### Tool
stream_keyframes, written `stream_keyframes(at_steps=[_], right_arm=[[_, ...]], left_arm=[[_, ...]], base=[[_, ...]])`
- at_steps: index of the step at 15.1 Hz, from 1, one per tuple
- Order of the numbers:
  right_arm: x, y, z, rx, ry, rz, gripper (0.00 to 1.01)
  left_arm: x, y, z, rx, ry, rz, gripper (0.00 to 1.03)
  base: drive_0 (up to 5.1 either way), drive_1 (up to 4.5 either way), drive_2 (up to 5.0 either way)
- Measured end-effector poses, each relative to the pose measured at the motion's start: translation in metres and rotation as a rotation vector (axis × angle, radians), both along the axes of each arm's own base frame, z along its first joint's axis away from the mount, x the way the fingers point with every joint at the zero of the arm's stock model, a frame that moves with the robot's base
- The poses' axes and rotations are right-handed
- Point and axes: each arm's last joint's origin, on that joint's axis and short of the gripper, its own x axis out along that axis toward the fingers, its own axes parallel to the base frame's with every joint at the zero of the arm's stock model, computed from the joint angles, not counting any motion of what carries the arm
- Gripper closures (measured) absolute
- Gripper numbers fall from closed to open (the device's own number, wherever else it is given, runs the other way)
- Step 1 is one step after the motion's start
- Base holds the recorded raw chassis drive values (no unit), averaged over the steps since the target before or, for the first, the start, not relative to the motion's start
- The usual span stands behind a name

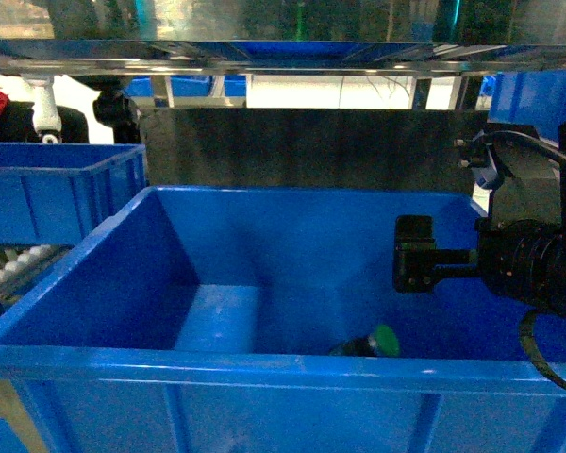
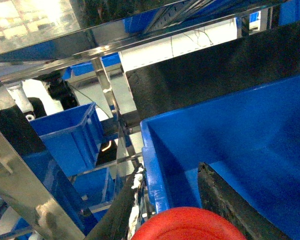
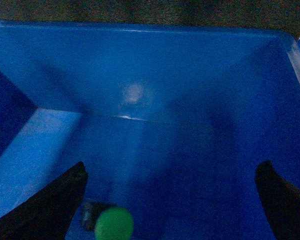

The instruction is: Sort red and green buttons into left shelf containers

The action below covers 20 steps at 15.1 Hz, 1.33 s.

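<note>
Dim bluish light, soft blur, glare on shelf metal (image 2: 90,37)

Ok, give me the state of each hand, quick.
Left hand: closed on the red button.
Right hand: open, empty, above the green button lying in the blue bin.

- The large bin (image 1: 94,283) is showing smooth, glossy blue plastic.
- The shelf rail (image 2: 45,47) is gleaming as polished metal.
- The green button cap (image 3: 114,224) is looking like smooth plastic.
- The red cap (image 2: 187,226) is appearing smooth and slightly shiny.
</note>
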Motion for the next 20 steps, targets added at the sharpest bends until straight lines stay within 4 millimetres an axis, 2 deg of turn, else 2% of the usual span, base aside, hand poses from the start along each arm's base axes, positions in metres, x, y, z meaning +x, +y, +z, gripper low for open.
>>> stream_keyframes(at_steps=[2,7,9,14,17,20], right_arm=[[0.000,0.000,0.000,0.001,0.000,0.000,0.04],[0.000,0.000,0.000,0.001,0.000,-0.001,0.03],[0.000,0.000,0.000,0.001,0.000,-0.001,0.03],[0.000,0.000,0.000,0.002,-0.001,0.002,0.03],[0.000,0.000,0.001,0.003,-0.002,0.002,0.03],[0.000,0.000,0.001,0.003,-0.002,0.002,0.03]], left_arm=[[0.000,0.000,0.000,0.000,0.000,0.000,0.75],[0.000,-0.001,0.000,0.002,-0.003,-0.007,0.75],[0.008,-0.007,0.001,0.004,0.024,-0.061,0.75],[0.042,-0.034,0.013,0.056,-0.016,-0.215,0.75],[0.093,-0.065,-0.019,0.235,0.054,-0.273,0.75],[0.108,-0.075,-0.029,0.272,0.068,-0.280,0.75]], base=[[0.0,0.00,0.0],[0.0,0.00,0.0],[0.0,0.00,0.0],[0.0,0.00,0.0],[0.0,0.00,0.0],[0.0,0.00,0.0]])
